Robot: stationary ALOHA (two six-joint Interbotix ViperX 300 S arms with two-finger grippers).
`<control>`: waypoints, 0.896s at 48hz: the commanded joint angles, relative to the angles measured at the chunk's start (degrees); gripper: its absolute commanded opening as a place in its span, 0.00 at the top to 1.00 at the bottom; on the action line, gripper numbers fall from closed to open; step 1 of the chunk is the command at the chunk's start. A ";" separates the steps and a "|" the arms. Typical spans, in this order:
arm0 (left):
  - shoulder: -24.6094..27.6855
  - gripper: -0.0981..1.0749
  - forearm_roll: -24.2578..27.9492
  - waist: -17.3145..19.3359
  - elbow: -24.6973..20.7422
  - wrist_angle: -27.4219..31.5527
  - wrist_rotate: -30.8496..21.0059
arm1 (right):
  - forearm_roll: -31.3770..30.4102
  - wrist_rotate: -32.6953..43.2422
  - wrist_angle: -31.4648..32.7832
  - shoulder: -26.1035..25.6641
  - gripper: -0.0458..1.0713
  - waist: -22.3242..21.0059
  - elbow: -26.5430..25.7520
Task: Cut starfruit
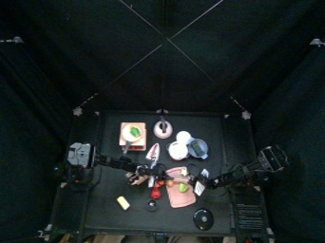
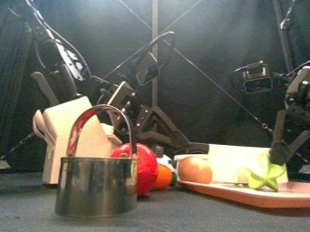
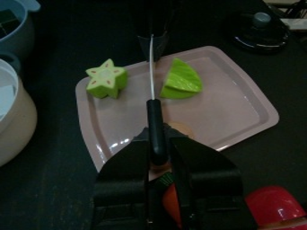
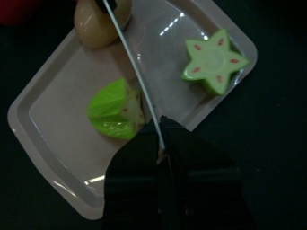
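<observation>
The starfruit lies in two glossy green pieces on the smooth pink board (image 3: pixel 228 108): a star-faced chunk (image 3: pixel 106 77) and a leaf-shaped wedge (image 3: pixel 182 79). My left jaws pinch a knife (image 3: pixel 151 99), its black handle between them. My right jaws are all but shut.

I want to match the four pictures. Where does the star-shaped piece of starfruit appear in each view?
Top view: small and pale at the back edge of the pink cutting board, behind the other green piece.
Front view: star-shaped piece hidden behind the knife blade; the green piece at the right is the other one.
Left wrist view: star-shaped piece on the board, across the knife blade from the other green piece.
Right wrist view: star-shaped piece near the board's edge.
Shared landmark: the pink cutting board.
</observation>
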 commanded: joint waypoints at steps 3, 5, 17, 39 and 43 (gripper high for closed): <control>-0.97 0.50 0.35 -0.09 0.53 0.35 0.00 | 0.70 0.26 0.26 -0.44 0.74 0.18 0.35; -1.32 0.50 0.35 -0.09 0.53 0.26 0.09 | 0.62 0.09 0.26 -0.70 0.74 0.18 0.09; -4.92 0.50 0.62 -0.44 0.35 0.35 0.18 | -0.53 -0.26 1.49 -3.96 0.74 0.18 -0.35; -6.86 0.50 1.93 -0.26 -0.44 0.26 0.18 | -2.20 0.18 5.71 -11.51 0.60 0.09 0.53; -6.94 0.50 1.93 -0.26 -0.53 0.26 0.18 | -2.20 0.09 5.71 -11.95 0.52 0.09 0.62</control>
